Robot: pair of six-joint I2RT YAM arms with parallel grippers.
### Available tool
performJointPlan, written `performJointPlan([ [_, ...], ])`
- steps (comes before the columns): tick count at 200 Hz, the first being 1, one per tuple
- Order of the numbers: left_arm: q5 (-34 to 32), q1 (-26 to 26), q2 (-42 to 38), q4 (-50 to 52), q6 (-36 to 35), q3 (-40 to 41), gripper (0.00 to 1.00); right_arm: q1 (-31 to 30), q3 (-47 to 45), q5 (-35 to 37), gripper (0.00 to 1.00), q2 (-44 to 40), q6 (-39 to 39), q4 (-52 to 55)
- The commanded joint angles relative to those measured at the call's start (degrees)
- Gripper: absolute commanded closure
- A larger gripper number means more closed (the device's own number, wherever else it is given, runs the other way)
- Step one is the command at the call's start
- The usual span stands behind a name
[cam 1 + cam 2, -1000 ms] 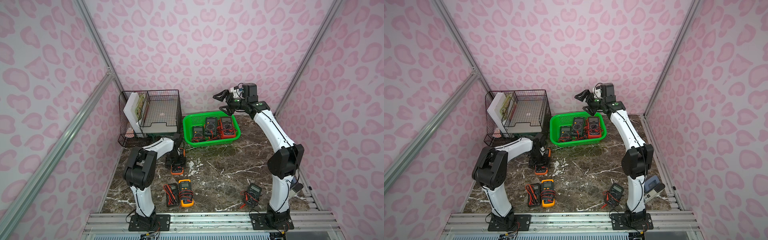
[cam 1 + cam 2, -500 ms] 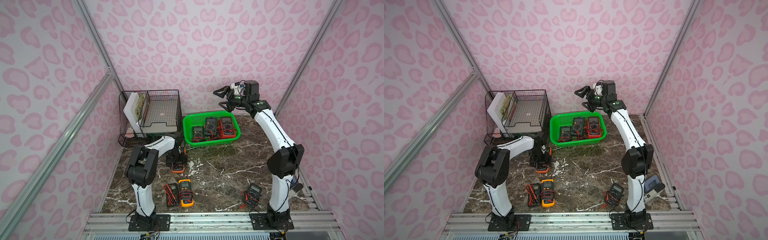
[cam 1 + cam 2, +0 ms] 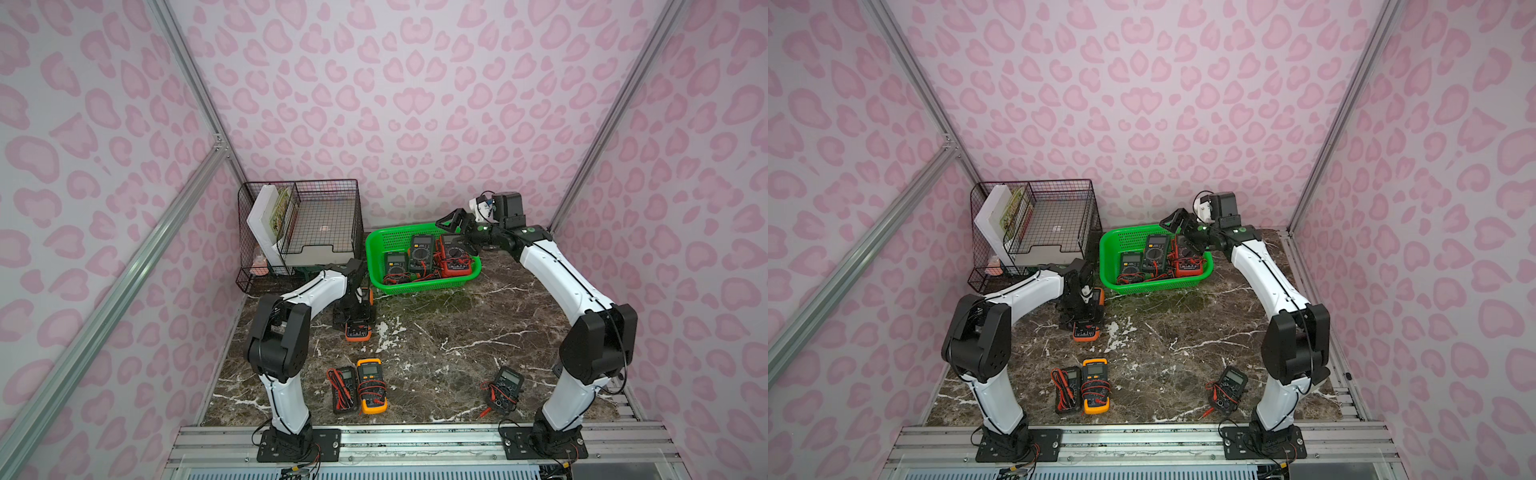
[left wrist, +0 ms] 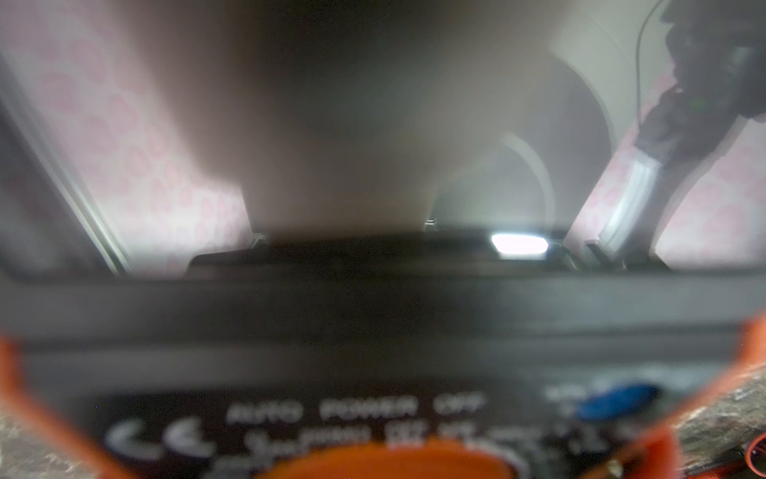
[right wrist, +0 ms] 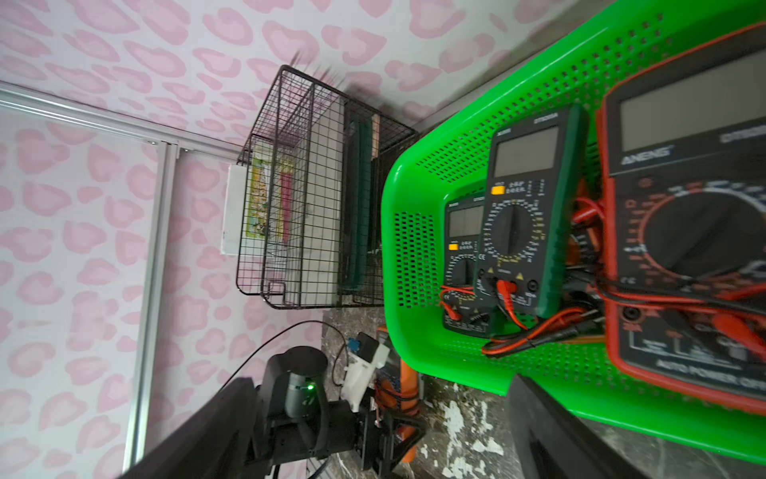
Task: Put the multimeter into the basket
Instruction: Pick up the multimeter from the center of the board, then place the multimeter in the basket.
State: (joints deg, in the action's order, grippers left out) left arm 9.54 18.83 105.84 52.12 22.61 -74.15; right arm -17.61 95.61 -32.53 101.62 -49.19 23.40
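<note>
**Left gripper** (image 3: 353, 305): down over the orange multimeter (image 3: 358, 332), which it is lifting off the bench (image 3: 457, 324) just outside the basket's near-left corner. In both top views the gripper covers the meter's middle; the near end and part of the far end show. The left wrist view is blurred, filled by the meter's face (image 4: 373, 373). The jaws straddle the body and hold it.

**Right gripper** (image 3: 457, 235): raised over the far-right corner of the basket (image 3: 424, 286), jaws apart, nothing between them.

**Basket contents:** 3 meters with tangled leads.
- red multimeter (image 5: 684, 232), at the right
- green multimeter (image 5: 526, 215), in the middle
- small multimeter (image 5: 462, 232), at the left, partly under the green one

**Bench, near edge:**
- yellow multimeter (image 3: 371, 386) touching a black multimeter (image 3: 345, 388), in front of the left arm
- lone multimeter (image 3: 505, 388), near the right arm's base

**Wire rack** (image 3: 320, 224): beside the basket at the far left, holding flat items.
</note>
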Motion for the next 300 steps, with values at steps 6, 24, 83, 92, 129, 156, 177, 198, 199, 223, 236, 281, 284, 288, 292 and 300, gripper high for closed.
performJointPlan([
  [6, -0.68, -0.02, -1.96, 1.87, 0.67, -0.29, 1.00, -0.18, -2.81, 4.07, 0.01, -2.14, 4.94, 1.82],
  [24, -0.97, 0.00, -3.65, 2.61, 1.03, -0.34, 1.00, -0.63, -3.97, 5.68, 0.01, -3.02, 6.49, 2.89],
  [83, -1.59, -0.02, -10.94, 7.30, 2.07, -3.13, 1.00, -2.70, -5.15, 8.57, 0.01, -4.89, 8.97, 5.12],
  [92, -1.67, 0.02, -12.00, 7.87, 2.39, -3.60, 1.00, -3.05, -5.39, 9.21, 0.01, -5.24, 9.33, 5.34],
  [129, -1.10, -0.02, -14.75, 9.14, 3.55, -6.53, 1.00, -3.99, -7.85, 11.83, 0.01, -7.10, 10.27, 6.01],
  [156, -0.06, -0.02, -15.00, 9.35, 4.06, -10.55, 1.00, -4.28, -10.61, 12.11, 0.01, -8.99, 11.37, 5.52],
  [177, 1.07, 0.20, -14.20, 10.23, 4.27, -13.88, 1.00, -4.37, -11.59, 12.26, 0.01, -10.06, 12.05, 6.50],
  [198, 1.41, 0.51, -14.26, 9.79, 4.38, -15.59, 1.00, -4.36, -12.88, 13.00, 0.01, -11.39, 12.46, 6.96],
  [199, 1.43, 0.51, -14.22, 9.73, 4.37, -15.67, 1.00, -4.36, -12.98, 13.01, 0.01, -11.46, 12.46, 6.98],
  [223, 2.64, 1.10, -13.09, 9.24, 4.46, -18.38, 1.00, -4.29, -15.69, 12.87, 0.01, -12.89, 12.63, 6.29],
  [236, 2.69, 1.75, -12.41, 9.23, 4.46, -19.80, 1.00, -4.38, -17.12, 13.12, 0.01, -13.76, 12.34, 5.53],
  [281, 2.83, 4.22, -10.76, 8.27, 4.20, -22.30, 1.00, -4.31, -21.25, 15.16, 0.01, -15.29, 12.76, 4.90],
  [284, 2.74, 4.35, -10.67, 8.29, 4.20, -22.42, 1.00, -4.34, -21.33, 15.26, 0.01, -15.30, 12.86, 4.95],
  [288, 2.72, 4.59, -10.58, 8.26, 4.24, -22.50, 1.00, -4.33, -21.39, 15.39, 0.01, -15.31, 12.87, 4.97],
  [292, 2.67, 4.74, -10.48, 8.20, 4.20, -22.65, 1.00, -4.28, -21.43, 15.54, 0.01, -15.28, 12.91, 5.03],
  [300, 2.87, 5.05, -10.24, 7.85, 4.20, -22.79, 1.00, -4.28, -21.50, 15.83, 0.01, -15.31, 13.03, 5.16],
])
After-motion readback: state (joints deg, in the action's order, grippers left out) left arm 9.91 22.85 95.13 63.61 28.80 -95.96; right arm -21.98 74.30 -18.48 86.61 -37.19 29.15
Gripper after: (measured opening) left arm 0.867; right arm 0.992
